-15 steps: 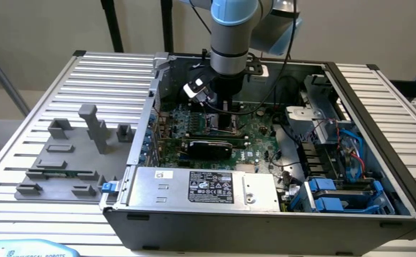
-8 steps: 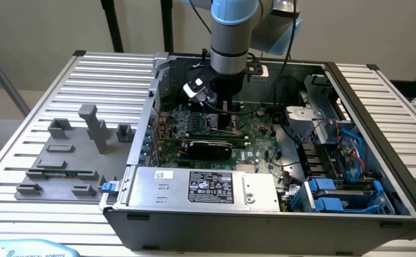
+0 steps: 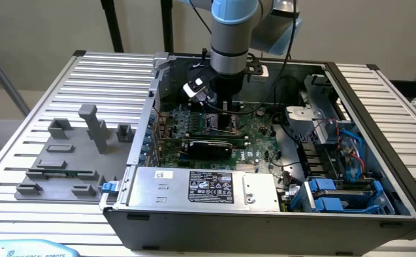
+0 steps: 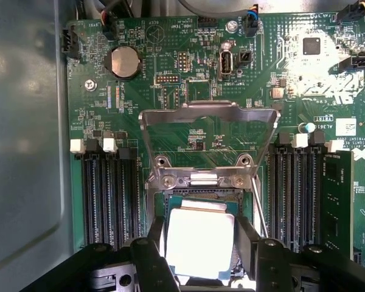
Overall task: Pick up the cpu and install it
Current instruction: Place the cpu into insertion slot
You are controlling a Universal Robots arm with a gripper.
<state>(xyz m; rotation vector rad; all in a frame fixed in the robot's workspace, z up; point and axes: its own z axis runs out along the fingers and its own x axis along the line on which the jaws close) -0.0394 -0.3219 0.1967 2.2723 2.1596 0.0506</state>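
You are pinching the small square silver-topped cpu (image 4: 198, 249) by opposite edges in the black two-finger gripper (image 4: 201, 234), flat over the open socket (image 4: 201, 193) with its steel load plate (image 4: 207, 112) hinged up clear, twelve o'clock from the grey power-supply box (image 3: 201, 187) in the exterior view.

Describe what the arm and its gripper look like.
The arm is a grey metal tube with light blue joint caps and a black ring at the wrist; a thin black cable hangs beside it. The gripper is black, with two blocky matte black jaws.
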